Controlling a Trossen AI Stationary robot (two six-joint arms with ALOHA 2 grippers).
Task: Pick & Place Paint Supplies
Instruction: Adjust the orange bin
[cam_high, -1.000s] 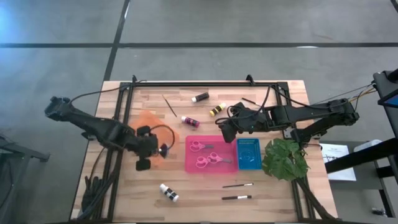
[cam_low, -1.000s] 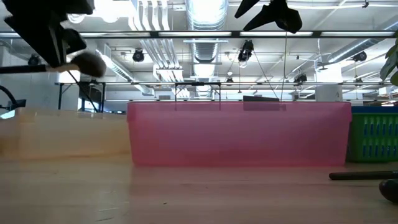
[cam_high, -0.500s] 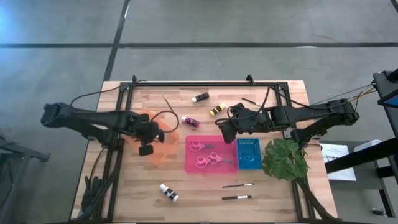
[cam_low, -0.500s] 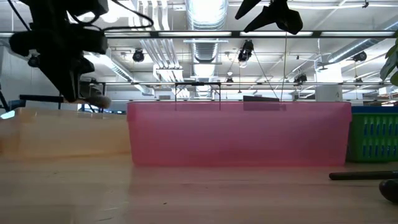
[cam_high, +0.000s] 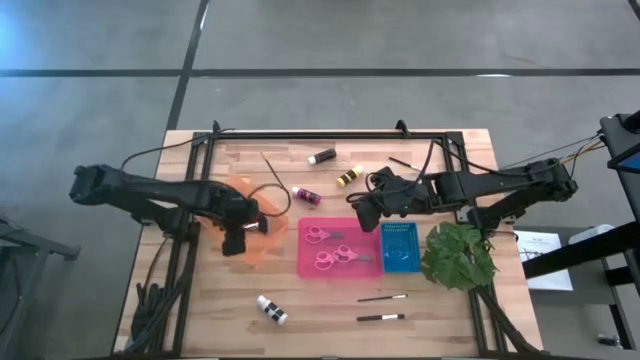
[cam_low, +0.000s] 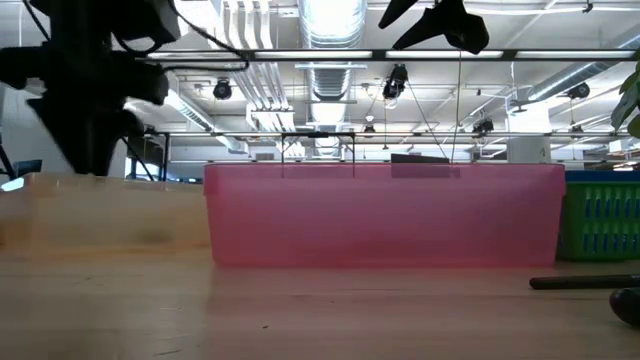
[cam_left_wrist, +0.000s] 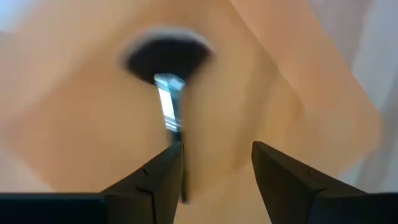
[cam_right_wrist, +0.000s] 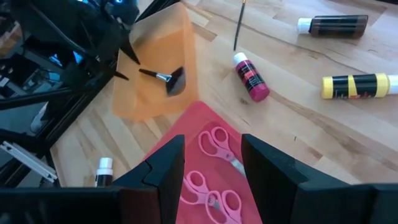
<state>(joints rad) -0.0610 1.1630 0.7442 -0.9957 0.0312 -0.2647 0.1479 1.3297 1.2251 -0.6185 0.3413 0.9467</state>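
Observation:
A fan-shaped brush (cam_left_wrist: 166, 59) with dark bristles and a silver ferrule lies in the orange tray (cam_high: 262, 240); it also shows in the right wrist view as the brush (cam_right_wrist: 166, 78). My left gripper (cam_left_wrist: 214, 171) is open, low over that tray (cam_right_wrist: 155, 93), with the brush handle beside one finger. In the high view the left gripper (cam_high: 236, 238) is at the tray's near left part. My right gripper (cam_right_wrist: 211, 171) is open and hovers over the pink tray's far right corner (cam_high: 365, 212). Two pink-handled scissors (cam_high: 328, 246) lie in the pink tray. My left gripper stands open over the brush's handle (cam_left_wrist: 180, 177), which runs along the inner side of one finger (cam_left_wrist: 158, 177). Whether that finger still touches the handle, I cannot tell. The brush lies flat on the tray floor, bristles pointing away from the fingers.
On the far table lie a pink bottle (cam_high: 306, 195), a yellow bottle (cam_high: 349, 177), a dark bottle (cam_high: 322, 156) and a thin brush (cam_high: 272, 168). A white bottle (cam_high: 271, 309) and two brushes (cam_high: 382, 307) lie near the front edge. The blue tray (cam_high: 400, 247) and a leafy plant (cam_high: 458, 255) stand to the right.
My left gripper has carried the fan brush from above the orange tray's near side down into the tray, tipping its fingers downward. The brush, lifted clear a second ago, now lies on the tray floor behind the tray wall in the low view.

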